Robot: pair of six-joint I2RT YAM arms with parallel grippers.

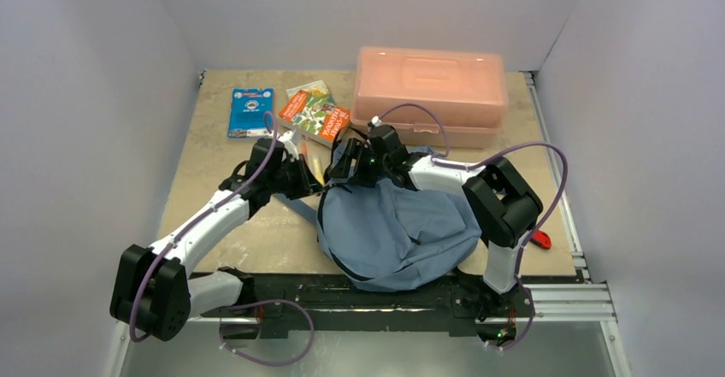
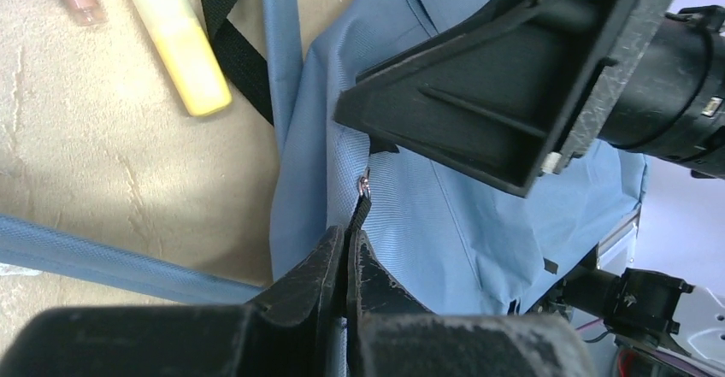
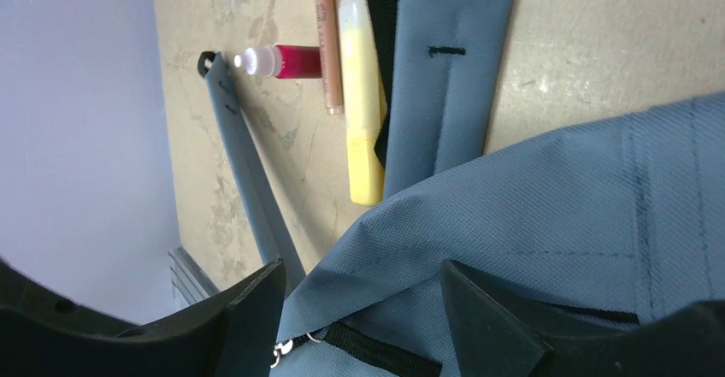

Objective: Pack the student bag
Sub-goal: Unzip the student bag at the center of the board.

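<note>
Both grippers at student bag (image 1: 402,223).
Left gripper (image 2: 346,238) clamped on zipper pull (image 2: 360,210), seemingly; right gripper (image 3: 359,270) spread apart, bag fabric between fingers, highlighter (image 3: 362,95) just beyond.

**Blue-grey backpack lay slumped at the near edge**

The student bag (image 1: 397,223) was a soft blue-grey fabric backpack, lying flat and crumpled in the near middle of the table (image 1: 282,249), with its lower side reaching the near edge. A wide blue shoulder strap (image 3: 445,78) with black stitching stretched away from its top, and a thin black strap (image 2: 231,44) lay beside it. The black zipper pull (image 2: 359,213) was pinched in the left gripper (image 2: 346,238).
</note>
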